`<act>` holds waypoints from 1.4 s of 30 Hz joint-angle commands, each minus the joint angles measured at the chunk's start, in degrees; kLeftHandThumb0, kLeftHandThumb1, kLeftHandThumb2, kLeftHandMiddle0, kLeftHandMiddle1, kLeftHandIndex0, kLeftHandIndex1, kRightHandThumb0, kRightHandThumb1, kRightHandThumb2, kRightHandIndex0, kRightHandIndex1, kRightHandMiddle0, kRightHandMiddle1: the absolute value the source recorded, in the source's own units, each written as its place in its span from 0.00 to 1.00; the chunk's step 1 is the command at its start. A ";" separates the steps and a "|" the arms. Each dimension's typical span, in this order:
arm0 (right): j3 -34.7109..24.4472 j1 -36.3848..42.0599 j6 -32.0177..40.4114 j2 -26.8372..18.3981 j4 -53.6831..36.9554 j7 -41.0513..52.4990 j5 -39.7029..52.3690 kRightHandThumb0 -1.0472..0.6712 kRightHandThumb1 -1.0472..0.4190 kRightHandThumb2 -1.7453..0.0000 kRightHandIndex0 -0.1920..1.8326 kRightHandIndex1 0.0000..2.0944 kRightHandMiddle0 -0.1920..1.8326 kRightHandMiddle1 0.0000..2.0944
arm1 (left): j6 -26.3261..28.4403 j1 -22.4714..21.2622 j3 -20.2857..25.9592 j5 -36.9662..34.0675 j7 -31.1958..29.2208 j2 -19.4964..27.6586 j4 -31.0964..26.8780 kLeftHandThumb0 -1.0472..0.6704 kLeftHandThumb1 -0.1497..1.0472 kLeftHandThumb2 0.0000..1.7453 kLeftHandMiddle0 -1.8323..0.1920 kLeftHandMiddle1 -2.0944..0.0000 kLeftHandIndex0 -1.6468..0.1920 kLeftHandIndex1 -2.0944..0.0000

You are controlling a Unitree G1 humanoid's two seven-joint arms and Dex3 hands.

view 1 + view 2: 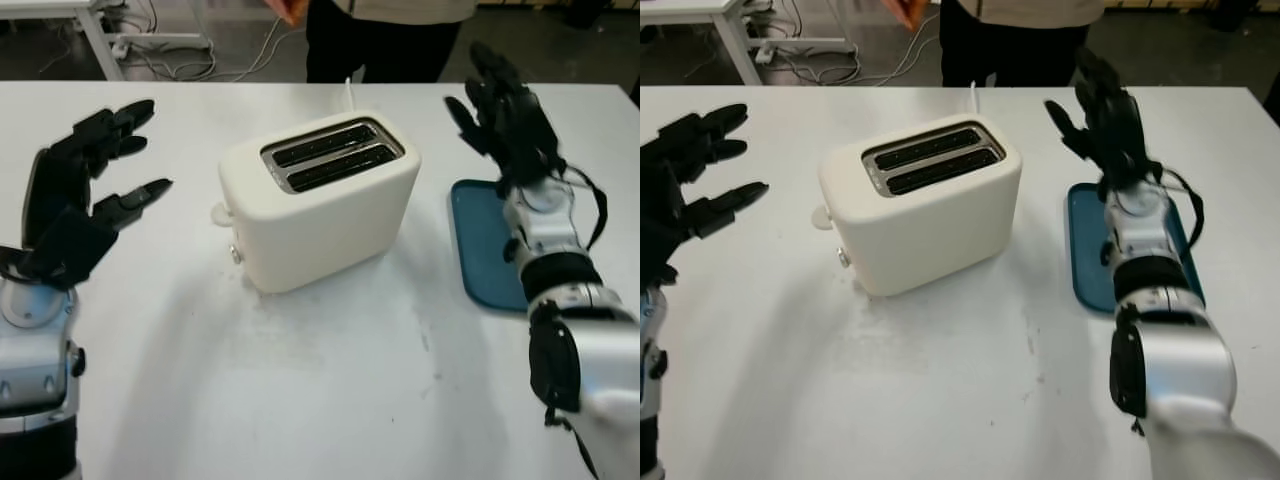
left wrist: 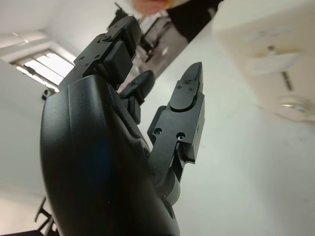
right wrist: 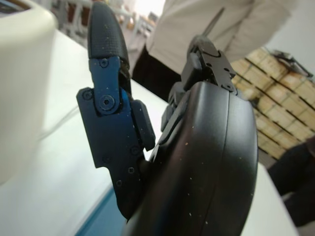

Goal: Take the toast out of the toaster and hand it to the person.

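- Left hand (image 1: pixel 90 185): black, five-fingered, on a silver forearm; raised above the white table (image 1: pixel 330 390), open and holding nothing, palm side turned toward the toaster.
- Right hand (image 1: pixel 505 110): black, five-fingered, on a silver forearm with a black cable along it; raised, open and holding nothing, fingertips pointing up and away from the robot.
- Cream-coloured two-slot plastic toaster (image 1: pixel 320 200): stands upright on the table between the two hands, apart from both; closer to the right hand than to the left. Its chrome-framed top carries two dark slots (image 1: pixel 335 155); whether any toast sits in them cannot be told, as nothing rises above the rims. A rounded lever knob (image 1: pixel 221 213) and a small metal dial (image 1: pixel 237 254) sit on the end facing the left hand; the left wrist view shows that end (image 2: pixel 275 64) just beyond the left fingers.
- White power cord (image 1: pixel 349 93): runs from behind the toaster toward the far table edge.
- Teal flat rectangular tray (image 1: pixel 482 245): lies on the table beneath and beside the right forearm, on the toaster's far side from the left hand.
- Person (image 1: pixel 385 35): stands across the table beyond the right hand, in dark trousers and a light top; a hand (image 1: pixel 285 8) holds something orange-brown, too cut off to identify.
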 commanded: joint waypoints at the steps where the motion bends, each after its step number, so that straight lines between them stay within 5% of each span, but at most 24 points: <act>1: -0.01 5.78 1.82 2.05 -7.89 1.36 2.63 0.17 0.09 0.86 0.11 0.00 0.13 0.00 | -1.04 2.13 -0.48 -0.75 0.74 -1.51 -1.37 0.60 0.89 0.05 0.88 0.59 0.67 1.00; 8: 4.21 25.78 16.52 9.06 -38.79 0.12 7.84 0.11 0.09 0.87 0.10 0.00 0.10 0.00 | -3.38 8.19 -4.91 -1.45 0.92 -7.28 -1.58 0.58 0.89 0.07 0.90 0.63 0.74 1.00; 14: 7.52 36.84 21.18 13.02 -51.21 -3.58 5.95 0.18 0.09 0.88 0.09 0.00 0.09 0.00 | -4.98 10.77 -8.23 -0.23 2.39 -10.68 0.44 0.57 0.89 0.11 0.91 0.65 0.75 1.00; 26: 11.29 52.20 17.04 19.53 -54.00 -6.11 4.41 0.23 0.09 0.88 0.11 0.01 0.13 0.01 | -9.53 14.98 -14.78 3.74 5.12 -13.57 5.69 0.42 0.89 0.15 0.91 0.68 0.77 1.00; 31: 11.58 51.25 16.45 20.51 -53.46 -7.85 3.16 0.27 0.09 0.88 0.13 0.01 0.15 0.02 | -10.90 15.61 -14.48 3.13 7.10 -15.05 5.17 0.29 0.89 0.21 0.91 0.69 0.77 1.00; 42: 10.36 46.70 14.32 20.82 -51.65 -8.39 2.85 0.27 0.09 0.90 0.15 0.01 0.17 0.01 | -9.93 18.67 -16.00 8.37 11.60 -16.72 -0.27 0.30 0.89 0.26 0.91 0.69 0.78 1.00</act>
